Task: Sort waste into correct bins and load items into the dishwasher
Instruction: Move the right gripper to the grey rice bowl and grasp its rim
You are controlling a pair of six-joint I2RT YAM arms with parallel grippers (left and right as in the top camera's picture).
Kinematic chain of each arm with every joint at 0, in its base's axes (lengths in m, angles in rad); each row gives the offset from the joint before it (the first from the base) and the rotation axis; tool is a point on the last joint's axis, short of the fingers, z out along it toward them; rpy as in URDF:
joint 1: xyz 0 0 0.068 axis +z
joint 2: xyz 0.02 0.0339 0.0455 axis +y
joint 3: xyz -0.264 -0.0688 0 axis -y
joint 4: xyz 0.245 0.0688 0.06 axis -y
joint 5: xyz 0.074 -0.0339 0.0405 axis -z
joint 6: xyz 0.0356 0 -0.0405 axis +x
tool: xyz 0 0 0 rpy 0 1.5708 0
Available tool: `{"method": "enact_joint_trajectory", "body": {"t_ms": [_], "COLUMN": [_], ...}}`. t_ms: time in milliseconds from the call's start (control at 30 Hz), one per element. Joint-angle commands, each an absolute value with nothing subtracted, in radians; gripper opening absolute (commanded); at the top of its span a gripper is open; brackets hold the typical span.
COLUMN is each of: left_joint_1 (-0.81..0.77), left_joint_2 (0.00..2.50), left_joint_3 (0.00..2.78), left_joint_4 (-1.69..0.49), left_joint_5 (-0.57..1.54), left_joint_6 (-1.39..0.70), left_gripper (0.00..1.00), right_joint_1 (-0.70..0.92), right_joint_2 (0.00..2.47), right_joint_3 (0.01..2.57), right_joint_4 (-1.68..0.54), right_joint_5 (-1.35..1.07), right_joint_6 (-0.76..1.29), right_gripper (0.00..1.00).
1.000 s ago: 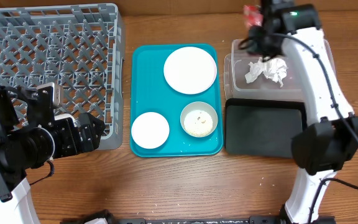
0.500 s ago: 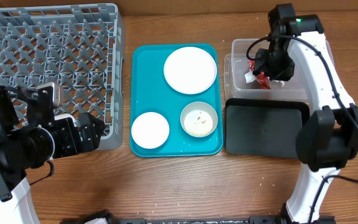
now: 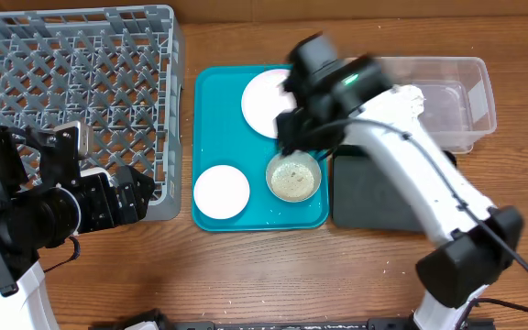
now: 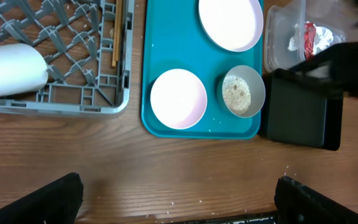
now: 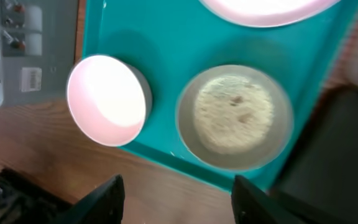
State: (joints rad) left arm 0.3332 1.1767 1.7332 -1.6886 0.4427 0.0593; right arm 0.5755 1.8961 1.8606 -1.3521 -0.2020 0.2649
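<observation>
hovering over the round grain-filled bowl [image 5: 234,115], right gripper [image 5: 178,202] gapes empty; left gripper [image 4: 179,205] too.

Legible text, numbers, brands, signs: none recorded in any view.
Item 1: a small white sticker [image 5: 31,78] on grey hardware [image 5: 17,43] at the left edge of the right wrist view bore dark marks, too blurred to read.
Item 2: the red wrapper [image 4: 317,38] in the clear tub [image 4: 277,46] showed no print that could be made out.
</observation>
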Motion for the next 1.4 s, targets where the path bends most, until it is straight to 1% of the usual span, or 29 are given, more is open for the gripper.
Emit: {"method": "enact_joint_trajectory", "body": {"t_ms": [0,67,167,267,400,533,600,633,700,733,767,867,1067,1233,1367], "left_joint_1": [0.327,0.327,0.327,0.327,0.327,0.327,0.327,0.327,0.327,0.327,0.327,0.327,0.327,0.327,0.327], "left_joint_2": [1.178,1.178,1.178,1.178,1.178,1.178,1.178,1.178,1.178,1.178,1.178,1.178,1.178,1.178,1.178], "left_joint_3": [1.738,1.738,1.738,1.738,1.738,1.738,1.738,1.738,1.738,1.738,1.738,1.738,1.738,1.738,1.738], "left_joint_4": [-1.689,-1.689,-1.689,-1.689,-1.689,-1.689,-1.689,-1.689,-1.689,-1.689,-1.689,-1.689,-1.689,-1.689,-1.689], "left_joint_5": [0.461,0.46,0.461,0.461,0.46,0.461,0.461,0.461,0.461,0.461,0.461,0.46,0.461,0.46,0.461], "left_joint_6": [0.079,0.079,0.079,0.079,0.079,0.079,0.079,0.079,0.079,0.079,0.079,0.079,0.079,0.079,0.079], "left_gripper": [1.0,1.0,1.0,1.0,1.0,1.0,1.0,1.0,1.0,1.0,1.0,1.0,1.0,1.0,1.0], "right_joint_1": [0.636,0.654,0.662,0.672,0.683,0.689,0.689,0.689,0.689,0.689,0.689,0.686,0.686,0.687,0.687], "right_joint_2": [1.929,1.934,1.934,1.934,1.934,1.934,1.934,1.934,1.934,1.934,1.933,1.924,1.865,1.876,1.906], "right_joint_3": [1.716,1.631,1.526,1.446,1.382,1.377,1.377,1.377,1.376,1.376,1.379,1.419,1.523,1.492,1.421], "right_joint_4": [-1.242,-1.151,-1.005,-0.894,-0.823,-0.816,-0.816,-0.817,-0.816,-0.816,-0.824,-0.874,-0.941,-0.925,-0.857], "right_joint_5": [-0.076,-0.008,-0.032,-0.064,-0.096,-0.099,-0.098,-0.098,-0.095,-0.087,-0.064,-0.034,-0.059,-0.072,-0.081], "right_joint_6": [0.381,0.444,0.449,0.446,0.441,0.412,0.412,0.412,0.413,0.412,0.411,0.411,0.381,0.39,0.393], "right_gripper": [0.57,0.58,0.58,0.51,0.49,0.49,0.39,0.36,0.35,0.41,0.42,0.41,0.41,0.4,0.4]}}
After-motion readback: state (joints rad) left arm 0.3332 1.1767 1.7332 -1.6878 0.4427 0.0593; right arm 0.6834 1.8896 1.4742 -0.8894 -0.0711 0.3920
